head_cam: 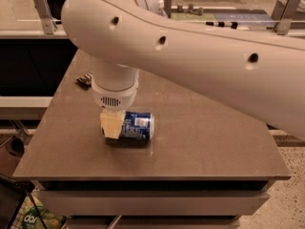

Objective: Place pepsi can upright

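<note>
The pepsi can (138, 125) is a small blue can with white print panels. It lies on its side on the brown table (200, 132), near the front left of the middle. My gripper (113, 124) hangs straight down from the big white arm and sits at the can's left end. One cream-coloured finger pad (112, 123) shows in front of that end; the other finger is hidden behind it.
A small dark object (85, 79) lies on the table at the back left, partly behind the arm. A counter with metal posts (43, 13) runs behind the table. The table's front edge is close below the can.
</note>
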{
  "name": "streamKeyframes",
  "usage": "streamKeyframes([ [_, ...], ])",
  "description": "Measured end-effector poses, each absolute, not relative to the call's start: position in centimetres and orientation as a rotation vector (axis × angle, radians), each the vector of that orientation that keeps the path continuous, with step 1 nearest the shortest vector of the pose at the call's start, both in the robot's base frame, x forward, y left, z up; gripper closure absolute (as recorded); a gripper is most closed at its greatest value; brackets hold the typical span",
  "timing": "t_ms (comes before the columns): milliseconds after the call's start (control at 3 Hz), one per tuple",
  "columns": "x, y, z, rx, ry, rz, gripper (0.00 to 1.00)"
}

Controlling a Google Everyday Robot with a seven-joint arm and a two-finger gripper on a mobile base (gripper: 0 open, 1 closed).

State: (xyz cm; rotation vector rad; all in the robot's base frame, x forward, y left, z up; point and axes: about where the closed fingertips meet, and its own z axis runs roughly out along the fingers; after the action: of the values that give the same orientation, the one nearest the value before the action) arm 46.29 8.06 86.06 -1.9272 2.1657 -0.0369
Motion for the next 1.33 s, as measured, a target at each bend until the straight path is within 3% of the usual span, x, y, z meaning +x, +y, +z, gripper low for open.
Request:
streamKeyframes([
  [667, 48.7, 4.1, 89.2, -1.868, 2.066, 0.002, 1.0],
  [1333, 50.7, -1.1, 92.3, -1.756, 1.907, 0.165, 1.0],
])
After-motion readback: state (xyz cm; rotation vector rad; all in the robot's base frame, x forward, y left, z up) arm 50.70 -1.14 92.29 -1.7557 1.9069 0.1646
